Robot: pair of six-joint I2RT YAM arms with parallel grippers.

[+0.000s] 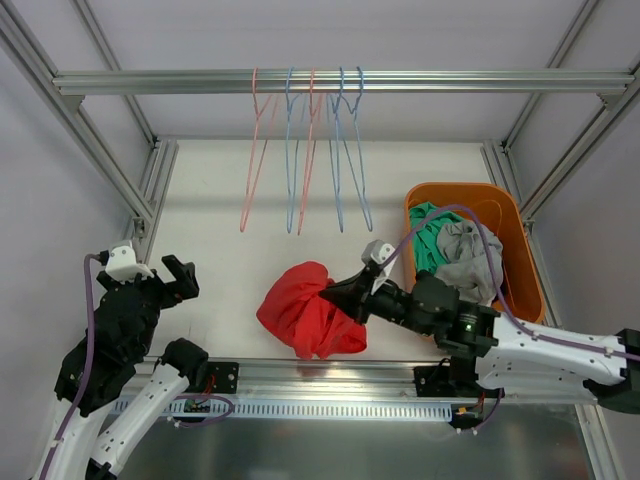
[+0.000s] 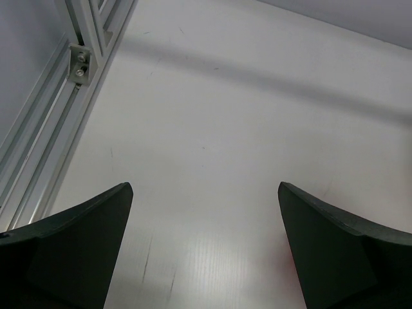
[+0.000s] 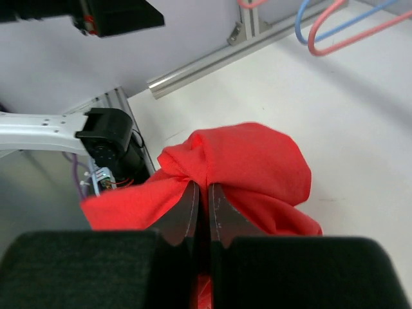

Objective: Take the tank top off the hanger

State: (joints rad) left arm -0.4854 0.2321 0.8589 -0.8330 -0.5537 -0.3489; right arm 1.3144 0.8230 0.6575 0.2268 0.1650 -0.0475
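Note:
A red tank top [image 1: 306,311] hangs bunched from my right gripper above the white table's front middle, off any hanger. My right gripper [image 1: 334,294] is shut on a fold of it; the right wrist view shows the fingers [image 3: 193,206] pinching the red cloth [image 3: 251,161]. Several bare wire hangers [image 1: 300,150], pink and blue, hang from the top rail. My left gripper [image 1: 182,278] is open and empty at the left, over bare table [image 2: 206,141] in its wrist view.
An orange bin [image 1: 505,215] with green and grey clothes stands at the right. Aluminium frame posts [image 1: 150,190] run along the table's left and right sides. The overhead rail [image 1: 330,80] crosses the back.

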